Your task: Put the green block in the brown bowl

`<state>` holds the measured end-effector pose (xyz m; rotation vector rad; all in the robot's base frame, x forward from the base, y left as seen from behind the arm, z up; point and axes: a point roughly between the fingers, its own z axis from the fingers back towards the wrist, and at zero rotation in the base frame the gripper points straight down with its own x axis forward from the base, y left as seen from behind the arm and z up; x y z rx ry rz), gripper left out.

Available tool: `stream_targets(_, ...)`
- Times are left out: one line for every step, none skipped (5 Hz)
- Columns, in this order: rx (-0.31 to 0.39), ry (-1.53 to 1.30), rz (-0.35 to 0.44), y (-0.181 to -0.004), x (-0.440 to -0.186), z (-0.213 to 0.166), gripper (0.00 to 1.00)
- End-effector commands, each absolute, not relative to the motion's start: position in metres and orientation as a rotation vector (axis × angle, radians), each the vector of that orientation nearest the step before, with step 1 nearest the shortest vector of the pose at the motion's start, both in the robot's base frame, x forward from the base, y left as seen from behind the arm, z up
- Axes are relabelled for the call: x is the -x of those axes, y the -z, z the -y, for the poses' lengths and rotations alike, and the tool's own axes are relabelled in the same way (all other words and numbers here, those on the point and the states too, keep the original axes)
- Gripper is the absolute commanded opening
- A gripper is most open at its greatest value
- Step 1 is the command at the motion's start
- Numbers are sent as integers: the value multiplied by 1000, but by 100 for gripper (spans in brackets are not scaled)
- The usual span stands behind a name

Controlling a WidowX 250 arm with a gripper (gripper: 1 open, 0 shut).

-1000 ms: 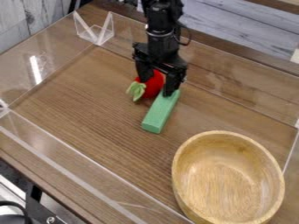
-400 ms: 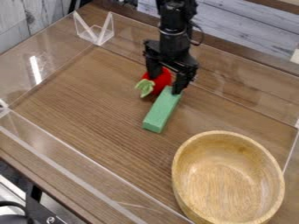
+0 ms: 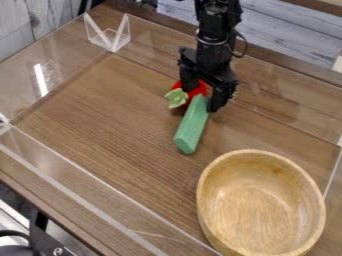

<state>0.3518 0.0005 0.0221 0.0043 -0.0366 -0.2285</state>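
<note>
The black robot arm reaches in from the top of the view and points its black pincer [image 3: 207, 90] straight down at the wood-grain tabletop [image 3: 94, 120]; its jaws stand wide apart, as far as they go, and they have hold of nothing; the fingertips [image 3: 215, 99] sit low, at the far end of the flat, elongated light green block [image 3: 193, 127], one finger on either side of that end; whether they touch the block cannot be told from this view.

The green block lies tipped partly onto a long edge on the tabletop, its long axis running from the pincer toward the camera with a slight lean to the left; its near end stops short of the large round shallow bowl of light tan wood [image 3: 262, 203], which stands at the lower right of the view, near the block yet apart from it; the bowl holds nothing.

Just beside the pincer, on its left in the view, lies a small red strawberry-like toy with green leaves [image 3: 181, 96]; it sits close against the far end of the block and is partly hidden by the fingers.

A clear plastic wall [image 3: 54, 160] fences the work area; a small clear folded stand [image 3: 107, 33] rests at the far left corner, well apart from everything else.
</note>
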Motion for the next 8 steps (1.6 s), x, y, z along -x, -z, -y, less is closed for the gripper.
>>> stream_targets(5, 245, -12, -12, -333, 14, 100)
stream_targets(8, 222, -36, -11, -326, 11, 100)
stream_targets(11, 200, -60, -10, -319, 8, 100)
stream_targets(11, 208, -84, -9, -310, 11, 100)
stream_targets(11, 216, -107, -10, -302, 13, 100)
stream_targets(10, 221, -129, -11, -295, 13, 100)
stream_targets(10, 211, -143, -14, -289, 5, 100)
stream_targets(10, 207, -142, -20, -287, 0, 0)
